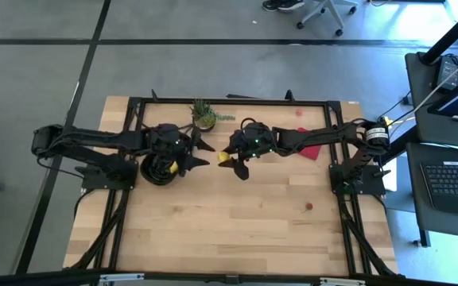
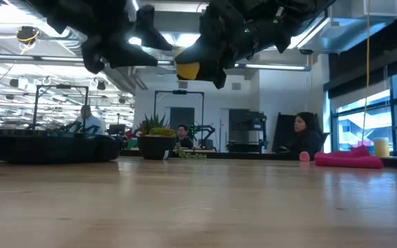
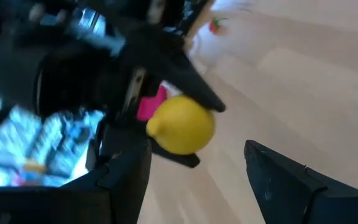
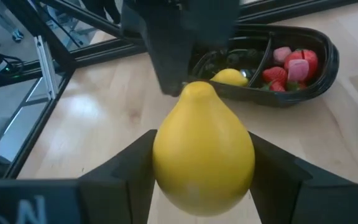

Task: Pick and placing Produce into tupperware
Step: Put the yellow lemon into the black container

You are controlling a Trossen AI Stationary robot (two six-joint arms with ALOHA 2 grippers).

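Right wrist view: right gripper (image 4: 202, 165) pinches lemon (image 4: 202, 154) at frame centre; looks light, hard, slippery. Left gripper (image 1: 199, 151) spread.

The only marks that look like writing are some pale characters at the lower left corner of the right wrist view, on the dark body of the right arm's own gripper (image 4: 202, 186). They stand upside down and are cut by the picture's edge, so I cannot read them with certainty. No other label, brand, number or sign can be read in any view.
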